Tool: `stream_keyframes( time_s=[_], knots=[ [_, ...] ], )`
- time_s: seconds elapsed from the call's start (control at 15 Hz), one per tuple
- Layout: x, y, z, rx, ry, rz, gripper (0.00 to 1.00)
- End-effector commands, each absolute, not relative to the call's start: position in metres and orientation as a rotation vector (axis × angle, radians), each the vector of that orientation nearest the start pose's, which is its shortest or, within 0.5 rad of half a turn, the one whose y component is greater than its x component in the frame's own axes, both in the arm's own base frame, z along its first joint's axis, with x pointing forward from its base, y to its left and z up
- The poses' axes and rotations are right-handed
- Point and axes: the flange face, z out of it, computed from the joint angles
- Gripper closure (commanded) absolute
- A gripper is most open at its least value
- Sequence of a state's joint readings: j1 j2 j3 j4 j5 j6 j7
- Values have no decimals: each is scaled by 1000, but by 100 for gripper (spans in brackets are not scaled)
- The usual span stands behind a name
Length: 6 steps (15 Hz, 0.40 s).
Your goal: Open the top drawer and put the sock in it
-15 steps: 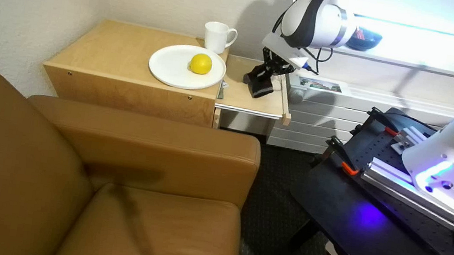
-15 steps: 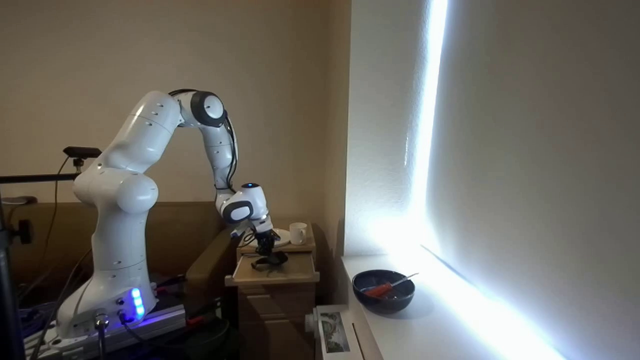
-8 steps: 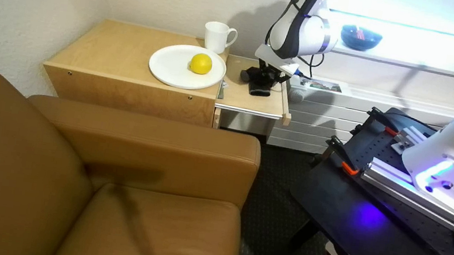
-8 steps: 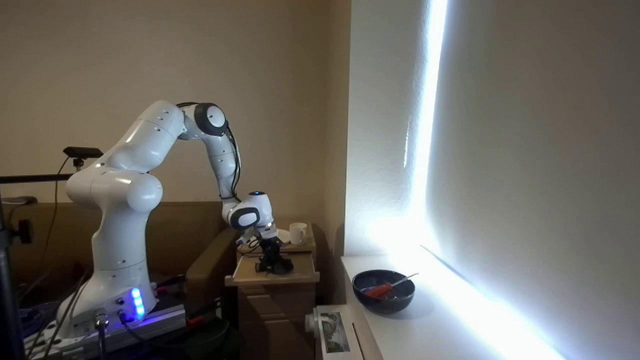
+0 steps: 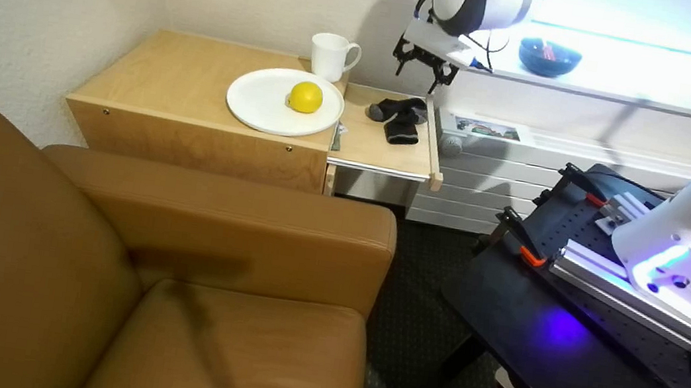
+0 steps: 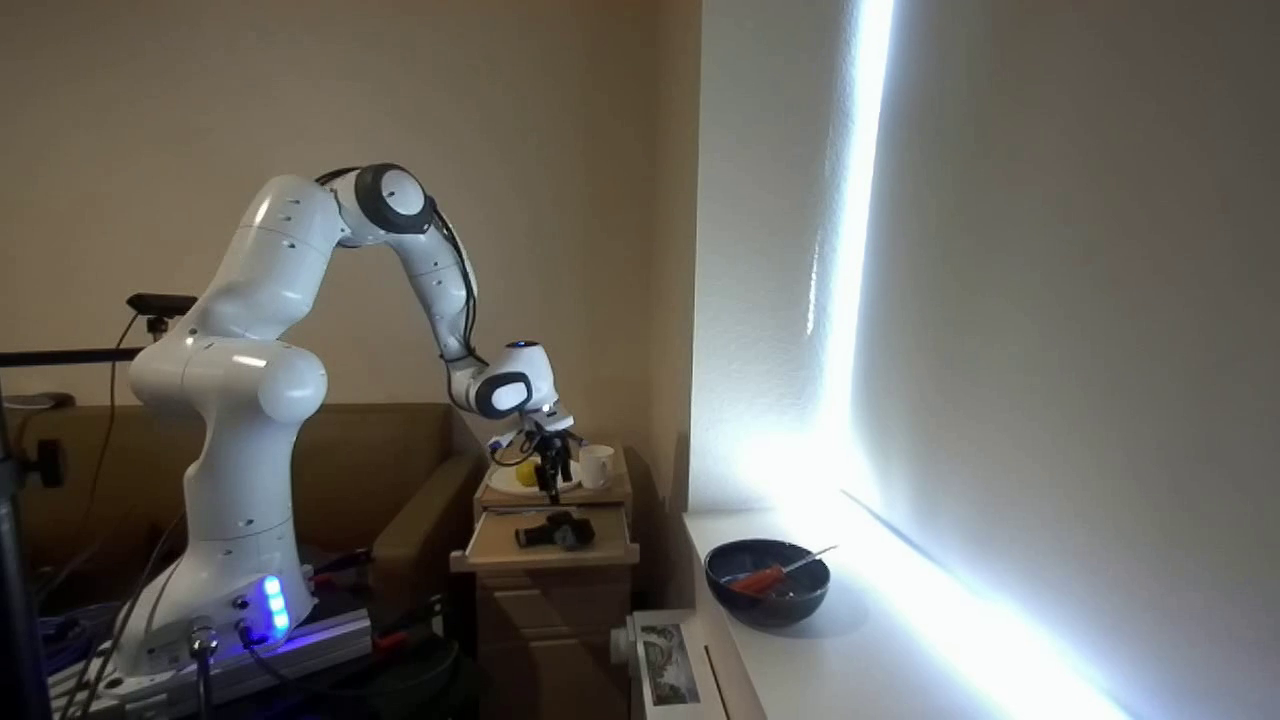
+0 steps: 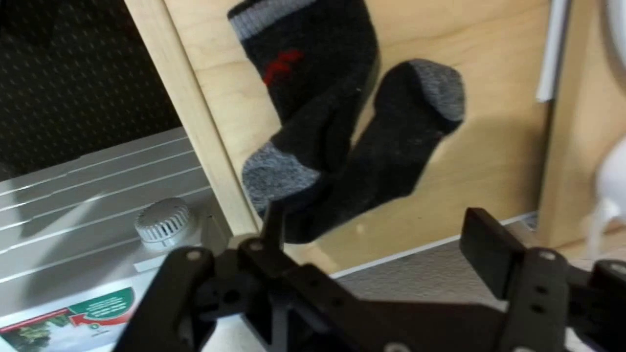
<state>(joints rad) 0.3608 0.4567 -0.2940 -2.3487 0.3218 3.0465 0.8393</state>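
Note:
The top drawer (image 5: 358, 139) of the light-wood cabinet is pulled out, as both exterior views show. On its bottom, close to the front board, lies the black sock (image 7: 313, 112), bent over, with grey heel and toe patches and a red mark. Above the drawer hangs my gripper (image 5: 415, 81), its jaws wide apart with nothing between them. From the wrist, one finger overlaps the sock's lower edge in the picture, but the exterior views (image 6: 557, 530) place the sock below and apart from the fingertips.
On the cabinet top (image 5: 201, 71) stand a white plate (image 5: 254, 102) with a yellow lemon (image 5: 306, 97) and a white mug (image 5: 329, 57). A radiator (image 5: 482, 172) is beyond the drawer front. A sofa arm (image 5: 237, 206) runs alongside. A dark bowl (image 6: 768, 582) sits on the windowsill.
My gripper was shut on the sock a second ago and went down with it into the drawer. It has since opened and risen, and the sock now lies loose on the drawer bottom.

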Motion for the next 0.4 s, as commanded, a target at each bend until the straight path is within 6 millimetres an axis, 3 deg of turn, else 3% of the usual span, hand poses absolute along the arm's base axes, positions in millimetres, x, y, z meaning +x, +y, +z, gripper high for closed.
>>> stream_keyframes(
  time_s=[0.0, 0.2, 0.27, 0.33],
  knots=[
    [511, 1, 251, -2601, 1291, -385, 0],
    [488, -11, 306, -2531, 1180, -375, 0],
    [516, -1, 277, -2546, 1252, -389, 0],
    [512, -5, 293, -2534, 1231, -401, 0]
  ],
)
